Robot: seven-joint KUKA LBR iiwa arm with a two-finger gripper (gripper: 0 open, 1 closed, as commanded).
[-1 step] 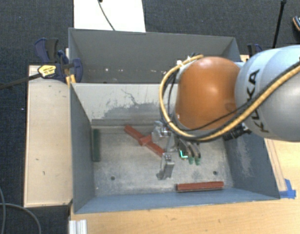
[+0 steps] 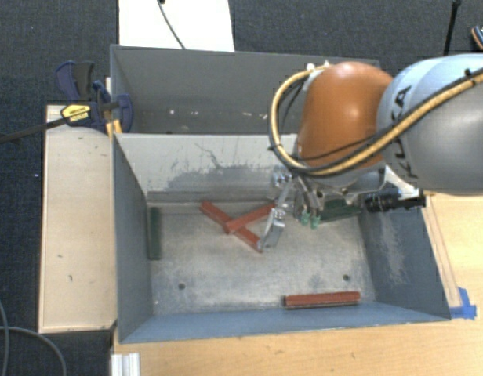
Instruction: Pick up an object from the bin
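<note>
My gripper (image 2: 271, 230) hangs below the orange wrist cover, over the back middle of the bin floor. One silvery finger (image 2: 274, 224) shows, its tip down at the right end of a small pile of reddish-brown flat sticks (image 2: 232, 219) that lie crossed on the floor. I cannot see whether a stick sits between the fingers. A longer reddish-brown stick (image 2: 321, 298) lies flat along the front wall, apart from the gripper.
A dark green bar (image 2: 154, 233) lies along the left wall, running front to back. A green object (image 2: 329, 211) sits under the arm at the right. Bare floor spreads across the middle and front left.
</note>
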